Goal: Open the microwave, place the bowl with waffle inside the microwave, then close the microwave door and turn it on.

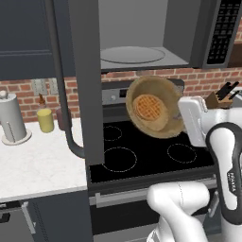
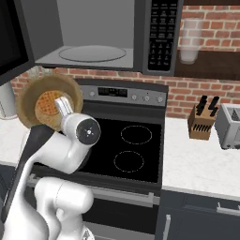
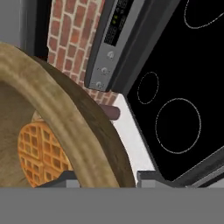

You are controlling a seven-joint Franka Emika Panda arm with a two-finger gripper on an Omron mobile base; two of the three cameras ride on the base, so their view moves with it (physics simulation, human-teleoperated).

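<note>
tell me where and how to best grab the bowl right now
By its rim, as the hand already does: one finger inside, one outside the thin wooden lip of the bowl. The bowl hangs tilted over the stove, so the near edge is the exposed part, clear of the waffle.

White counter (image 1: 38,165) left of the stove (image 1: 151,156) carries a paper-towel holder (image 1: 12,120) and a yellow jar (image 1: 46,120) near the brick wall. Right of the stove, the counter holds a knife block (image 2: 202,123) and a toaster (image 2: 231,125), just beside each other.

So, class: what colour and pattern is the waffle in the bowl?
Golden-orange with a square grid pattern; the waffle shows best in the hand view.
</note>
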